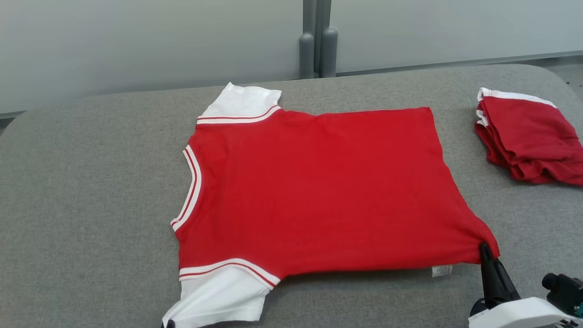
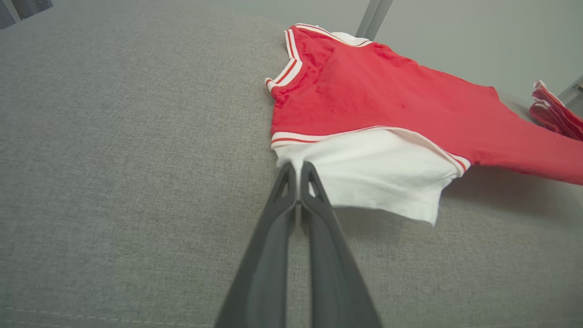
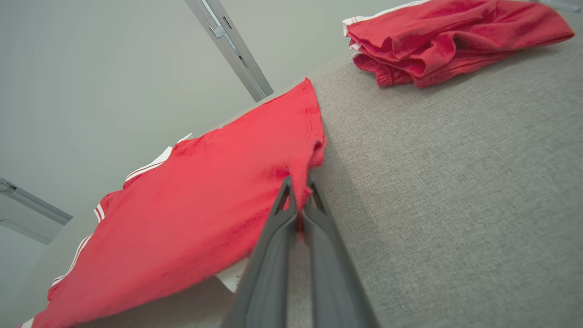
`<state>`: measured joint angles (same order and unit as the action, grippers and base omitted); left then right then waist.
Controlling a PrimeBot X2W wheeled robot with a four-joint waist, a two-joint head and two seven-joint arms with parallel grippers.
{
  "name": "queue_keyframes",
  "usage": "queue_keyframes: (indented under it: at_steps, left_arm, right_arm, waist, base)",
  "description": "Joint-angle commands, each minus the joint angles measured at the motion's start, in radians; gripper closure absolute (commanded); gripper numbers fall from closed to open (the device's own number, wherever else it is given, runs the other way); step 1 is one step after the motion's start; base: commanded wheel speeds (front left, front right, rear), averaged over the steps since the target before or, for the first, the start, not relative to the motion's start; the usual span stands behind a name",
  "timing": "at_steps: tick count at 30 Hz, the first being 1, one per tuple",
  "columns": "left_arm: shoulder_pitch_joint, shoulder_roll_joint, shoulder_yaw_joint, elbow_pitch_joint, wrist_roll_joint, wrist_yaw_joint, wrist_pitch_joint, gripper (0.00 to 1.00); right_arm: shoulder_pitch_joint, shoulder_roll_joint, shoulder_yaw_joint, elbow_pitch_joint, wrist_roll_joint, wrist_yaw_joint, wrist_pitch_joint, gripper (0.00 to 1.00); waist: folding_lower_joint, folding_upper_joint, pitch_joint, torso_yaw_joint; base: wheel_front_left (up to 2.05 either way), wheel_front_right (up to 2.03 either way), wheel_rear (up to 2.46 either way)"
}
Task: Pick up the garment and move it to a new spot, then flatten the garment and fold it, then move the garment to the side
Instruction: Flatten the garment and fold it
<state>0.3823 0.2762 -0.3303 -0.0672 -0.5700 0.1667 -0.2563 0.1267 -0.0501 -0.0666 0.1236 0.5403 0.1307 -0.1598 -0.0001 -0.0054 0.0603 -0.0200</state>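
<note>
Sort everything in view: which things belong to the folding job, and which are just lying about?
In the job:
- red T-shirt, spread flat
- right gripper, shut on its hem corner
- left gripper, shut on its white sleeve
- grey table, the work surface

Lying about:
- folded red garment, far right
- grey posts behind the table

The garment [image 1: 314, 191] lies in the middle of the surface [image 1: 91, 205], neck toward my left, hem toward my right. My right hand [image 1: 484, 248] pinches the near corner of the hem; my left hand [image 2: 298, 169] pinches the near sleeve [image 2: 378, 173]. A folded pile [image 1: 528, 136] lies at the far right, apart from the garment. A wall [image 1: 136, 45] stands behind the surface.
</note>
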Motion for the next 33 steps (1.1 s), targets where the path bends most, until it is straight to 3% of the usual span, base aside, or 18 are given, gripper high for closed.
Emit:
queue_keyframes:
  at_steps: [1, 10, 19, 27, 33]
  left_arm:
    - [0.021, 0.006, -0.003, 0.002, -0.003, -0.003, -0.002, 1.00]
    - [0.040, 0.013, -0.013, 0.034, 0.005, -0.027, -0.006, 1.00]
    - [-0.037, -0.006, 0.034, 0.124, 0.019, -0.111, -0.009, 1.00]
    - [-0.082, -0.057, 0.051, 0.169, 0.026, -0.203, -0.009, 1.00]
    - [-0.115, -0.095, 0.033, 0.180, 0.014, -0.231, -0.009, 1.00]
  right_arm:
    - [0.023, -0.002, -0.001, -0.011, 0.009, 0.000, 0.002, 1.00]
    - [0.078, -0.002, 0.003, -0.028, 0.027, 0.000, 0.016, 1.00]
    - [0.058, -0.002, 0.008, 0.038, 0.021, 0.000, 0.002, 1.00]
    - [0.033, -0.002, 0.011, 0.085, 0.029, 0.000, -0.003, 1.00]
    - [0.020, -0.002, 0.009, 0.083, 0.043, 0.000, 0.001, 1.00]
  waist:
    - [0.0001, 0.0054, -0.008, 0.001]
    - [0.0001, 0.0054, -0.022, 0.003]
    - [0.0001, 0.0054, -0.045, 0.002]
    - [0.0001, 0.0054, -0.063, -0.001]
    - [0.0001, 0.0054, -0.069, -0.002]
  base:
    - [0.00, 0.00, 0.00]
    - [0.00, 0.00, 0.00]
    - [0.00, 0.00, 0.00]
    - [0.00, 0.00, 0.00]
    - [0.00, 0.00, 0.00]
